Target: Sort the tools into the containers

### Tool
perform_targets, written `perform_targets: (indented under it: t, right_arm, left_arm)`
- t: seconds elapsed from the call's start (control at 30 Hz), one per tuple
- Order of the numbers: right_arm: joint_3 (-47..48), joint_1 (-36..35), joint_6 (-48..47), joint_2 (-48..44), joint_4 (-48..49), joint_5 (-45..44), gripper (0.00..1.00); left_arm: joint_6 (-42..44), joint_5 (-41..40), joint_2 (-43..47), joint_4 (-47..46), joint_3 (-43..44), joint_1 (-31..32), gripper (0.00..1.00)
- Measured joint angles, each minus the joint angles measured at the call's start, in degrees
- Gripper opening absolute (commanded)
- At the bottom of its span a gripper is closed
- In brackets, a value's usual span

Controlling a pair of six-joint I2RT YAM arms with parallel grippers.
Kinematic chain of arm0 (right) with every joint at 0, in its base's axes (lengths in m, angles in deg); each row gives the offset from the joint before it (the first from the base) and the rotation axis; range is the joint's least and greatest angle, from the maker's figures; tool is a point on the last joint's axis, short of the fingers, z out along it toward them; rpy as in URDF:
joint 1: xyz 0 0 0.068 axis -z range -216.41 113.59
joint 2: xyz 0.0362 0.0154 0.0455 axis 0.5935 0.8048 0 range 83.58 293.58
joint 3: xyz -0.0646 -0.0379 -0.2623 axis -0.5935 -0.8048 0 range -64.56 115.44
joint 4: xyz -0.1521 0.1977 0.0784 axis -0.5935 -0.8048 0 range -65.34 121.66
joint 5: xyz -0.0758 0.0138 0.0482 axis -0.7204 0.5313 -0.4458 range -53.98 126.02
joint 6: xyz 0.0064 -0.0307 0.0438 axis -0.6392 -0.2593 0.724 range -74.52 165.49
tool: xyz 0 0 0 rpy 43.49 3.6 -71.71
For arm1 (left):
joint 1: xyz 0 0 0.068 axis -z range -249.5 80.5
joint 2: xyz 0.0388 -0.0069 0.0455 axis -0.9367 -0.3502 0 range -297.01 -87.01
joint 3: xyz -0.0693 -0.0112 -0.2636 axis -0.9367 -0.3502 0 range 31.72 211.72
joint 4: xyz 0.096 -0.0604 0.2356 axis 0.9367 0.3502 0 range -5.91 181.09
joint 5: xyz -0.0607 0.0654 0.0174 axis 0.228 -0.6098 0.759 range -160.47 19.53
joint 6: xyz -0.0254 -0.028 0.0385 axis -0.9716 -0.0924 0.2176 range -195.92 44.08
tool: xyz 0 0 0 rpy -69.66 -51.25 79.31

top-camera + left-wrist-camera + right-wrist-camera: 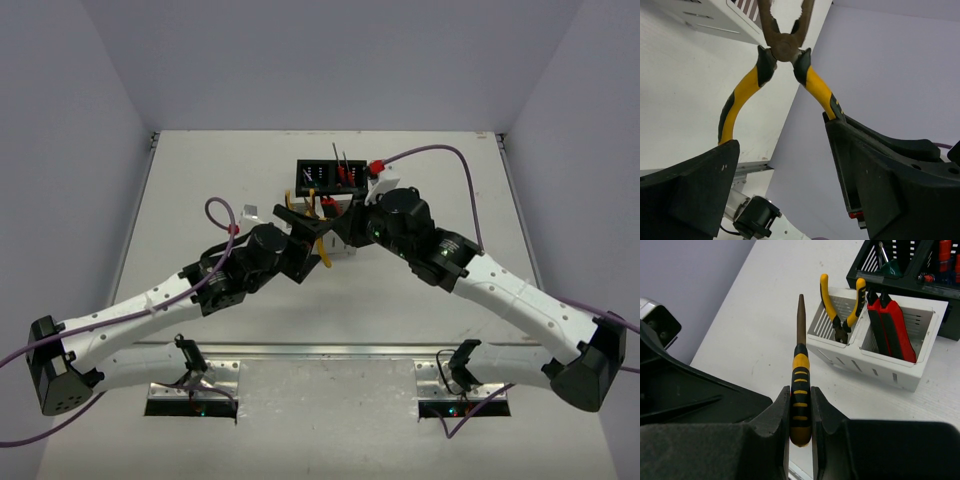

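My right gripper (801, 395) is shut on one yellow-and-black handle of a pair of pliers (801, 375), seen edge-on with the rusty nose pointing up. In the left wrist view the same pliers (785, 47) have their handles spread. My left gripper (782, 135) stands wide open just below the handle ends. In the top view both grippers, left (300, 225) and right (345, 228), meet at these pliers (322, 240), close in front of the white box (340, 207). The white box (875, 365) holds a second pair of pliers (840, 315) in its left compartment and two red utility knives (892, 327) in its right.
The black box (330, 178) stands just behind the white one and holds screwdrivers (945, 255). A corner of the white box (715, 22) shows in the left wrist view. A purple cable (440, 152) arches over the table at the back right. A metal rail (330, 352) runs along the near edge.
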Motion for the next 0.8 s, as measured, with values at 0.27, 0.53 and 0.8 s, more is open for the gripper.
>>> perform_targets:
  t: [0.27,0.53,0.8]
  right_arm:
    - [4.2,-0.2,-4.1,5.0,-5.3,-0.2,0.00]
    - [15.7,0.4,-11.1,9.9,-13.4,0.8,0.00]
    - [36.3,1.7,-23.7,20.1,-26.8,6.9,0.00]
  left_arm:
    - [1.6,-1.9,0.4,2.6,1.3,0.0,1.00]
    - [10.1,-9.5,6.4,12.0,5.4,0.0,1.00]
    - [35.5,-12.4,15.7,12.2,6.1,0.0,1.00]
